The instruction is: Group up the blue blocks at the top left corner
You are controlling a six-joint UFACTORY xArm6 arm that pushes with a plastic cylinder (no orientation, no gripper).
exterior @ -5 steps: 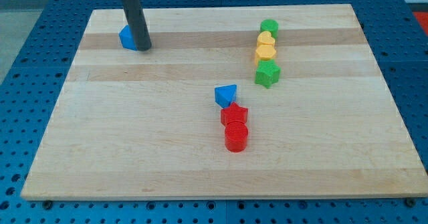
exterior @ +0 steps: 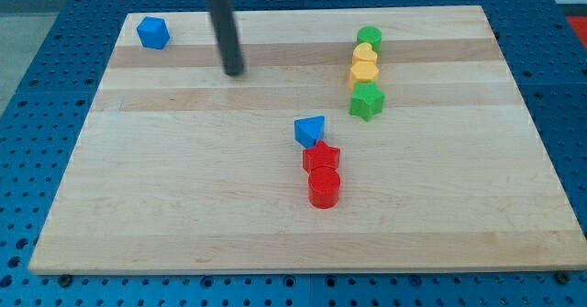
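Leftmost, a blue cube-like block (exterior: pixel 153 32) sits alone at the board's (exterior: pixel 183 206) far left corner, faces clean and bright. Right of it, apart, my tip (exterior: pixel 235 71) stands on bare wood, touching nothing. Near centre, a blue wedge-shaped block (exterior: pixel 310 129) touches a red star block (exterior: pixel 321 157), with a red cylinder (exterior: pixel 324 187) just nearer. Far right: green (exterior: pixel 370 38), two yellow (exterior: pixel 365 63), green star (exterior: pixel 367 101).
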